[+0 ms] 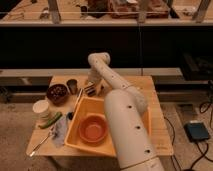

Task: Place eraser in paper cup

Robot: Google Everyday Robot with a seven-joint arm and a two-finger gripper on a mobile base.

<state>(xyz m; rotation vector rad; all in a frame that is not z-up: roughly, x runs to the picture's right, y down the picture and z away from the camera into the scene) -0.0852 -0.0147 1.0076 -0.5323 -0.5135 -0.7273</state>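
White-cased, your arm rises from the near right, bends high above the table's (148, 83) far edge and drops its tool (92, 86) onto the back middle of the wooden top. The tool sits low, right over the eraser (90, 91), a dark little block with pale stripes that shows just beneath it. You cannot tell from this view whether the tool is clenched on the eraser or only poised around it, and whether the eraser lies on the wood or is lifted is equally unclear.

Just left of the tool stands the small dark metal cup (72, 85), upright. Further left is the dark brown bowl (56, 93), with some reddish contents you cannot make out.

In front of the tool, the yellow tray (74, 121) takes up the middle of the table, and an orange bowl (93, 129) sits inside it. The arm's thick lower segment crosses over the tray's right half.

The paper cup (41, 108) stands upright near the table's left edge, well apart from the eraser, nearer to you than the metal cup and the brown bowl. A long green vegetable (51, 121) lies just beside the paper cup on its near side, and a spoon (40, 144) lies at the near left corner.
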